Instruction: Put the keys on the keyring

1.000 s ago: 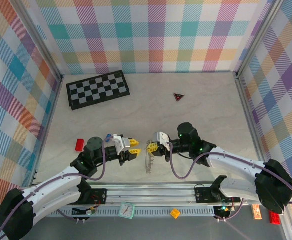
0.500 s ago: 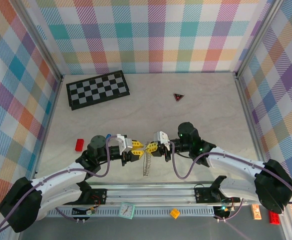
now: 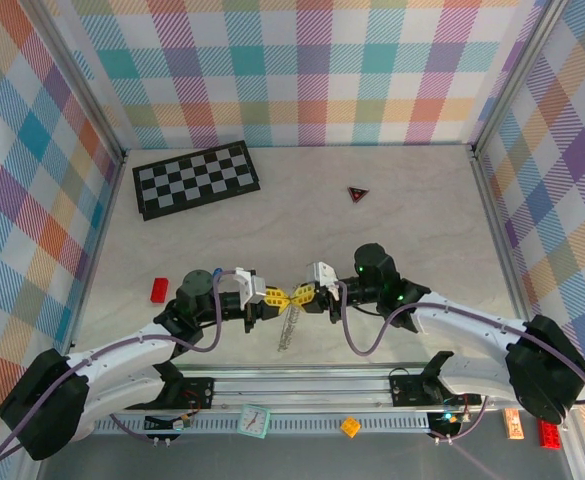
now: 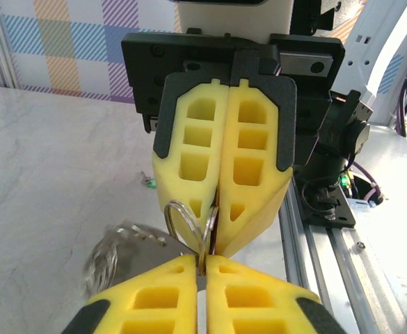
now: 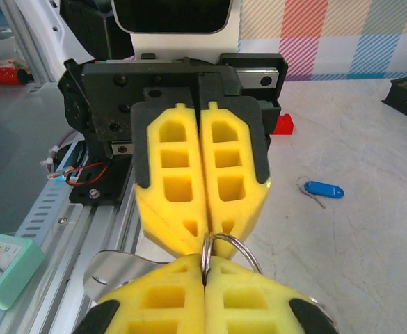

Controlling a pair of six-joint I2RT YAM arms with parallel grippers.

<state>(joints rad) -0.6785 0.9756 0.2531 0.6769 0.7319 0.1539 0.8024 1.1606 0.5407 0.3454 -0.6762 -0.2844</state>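
Observation:
My left gripper (image 3: 284, 298) and right gripper (image 3: 300, 296) meet tip to tip above the table's near edge. Both are shut on the thin wire loop (image 4: 184, 221) at the top of the keyring. The keyring's wide silvery hoop (image 3: 288, 331) hangs below them, tilted. In the left wrist view my own gripper (image 4: 202, 268) pinches the loop, with the hoop (image 4: 120, 252) at lower left. In the right wrist view my own gripper (image 5: 204, 275) grips the same loop (image 5: 236, 247). The green key (image 4: 147, 183) and the blue key (image 5: 323, 189) lie loose on the table.
A black-and-white checkerboard (image 3: 196, 179) lies at the back left, and a small dark triangle (image 3: 358, 194) at the back centre. A red brick (image 3: 159, 289) sits left of the left arm. The metal rail (image 3: 302, 385) runs under the hoop, with a small clock (image 3: 255, 421) in front.
My left gripper moved right to the right gripper and shut on the wire loop. The hanging hoop swung, its lower end now tilted to the left.

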